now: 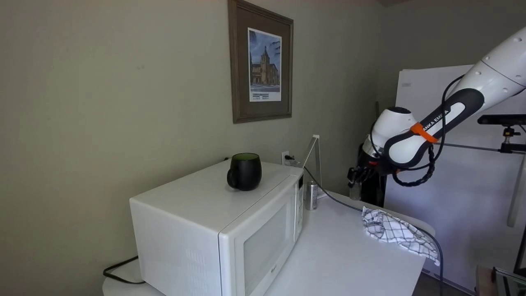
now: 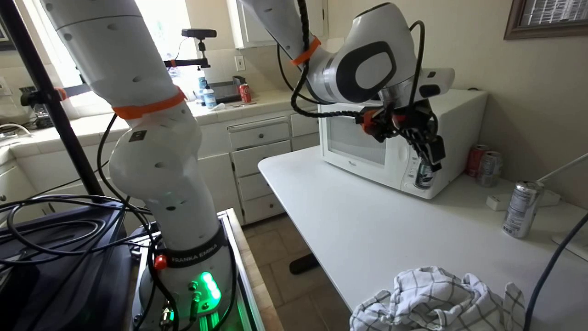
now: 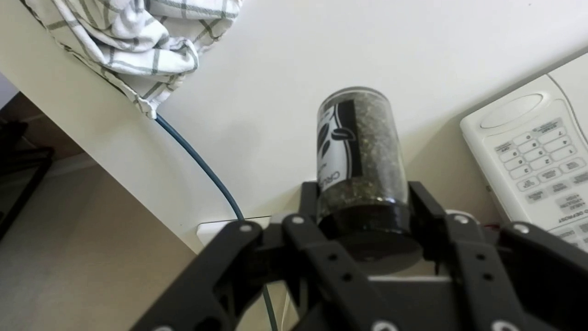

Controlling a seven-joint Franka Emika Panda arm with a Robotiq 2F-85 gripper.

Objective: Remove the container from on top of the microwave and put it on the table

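black mug (image 1: 245, 174), green inside | crumpled checked cloth (image 2: 432, 296) | framed picture (image 1: 265, 68) | white fridge (image 1: 464, 201)

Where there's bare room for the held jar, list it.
On the table: the broad robot-side stretch between the microwave and the checked cloth, bare in both exterior views. Microwave top: around the black mug. Crowded: the table's wall side, beside the microwave, with a red can, two silvery cans and a white block.
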